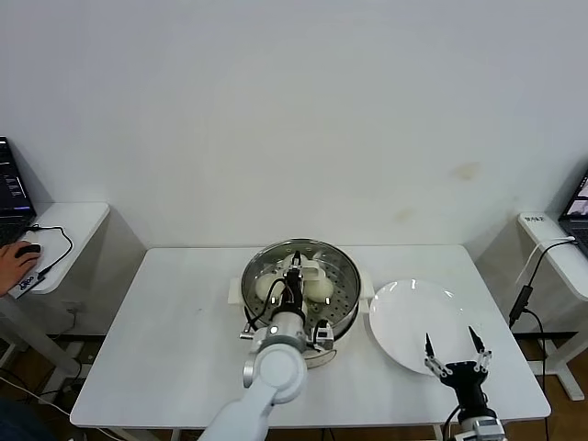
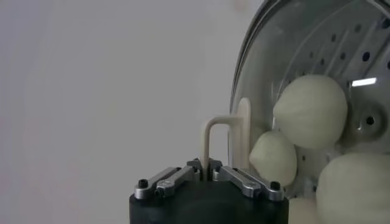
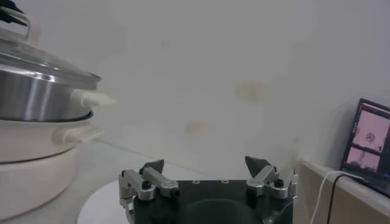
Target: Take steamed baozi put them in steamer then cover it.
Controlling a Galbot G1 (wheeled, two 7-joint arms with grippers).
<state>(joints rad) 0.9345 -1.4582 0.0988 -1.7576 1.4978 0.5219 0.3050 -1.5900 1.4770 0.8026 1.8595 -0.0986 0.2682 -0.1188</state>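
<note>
The steamer (image 1: 342, 296) stands at the table's middle with the glass cover (image 1: 276, 260) lying on it. My left gripper (image 1: 295, 277) is over its centre, almost shut at the cover's white handle (image 2: 210, 135). Off-white baozi (image 1: 267, 288) show through the glass; four are in the left wrist view (image 2: 311, 111). The right wrist view shows the steel pot (image 3: 36, 97) on its cream base (image 3: 30, 170) with the cover (image 3: 42, 59) on top. My right gripper (image 1: 457, 352) is open and empty above the near edge of the white plate, and shows in its own view (image 3: 205, 165).
The large white plate (image 1: 409, 312) lies right of the steamer with nothing on it. Side tables with laptops stand at both sides (image 1: 55, 230), (image 3: 368, 143). A person's hand (image 1: 14, 262) rests on the left one. A cable (image 1: 528, 294) hangs at the right.
</note>
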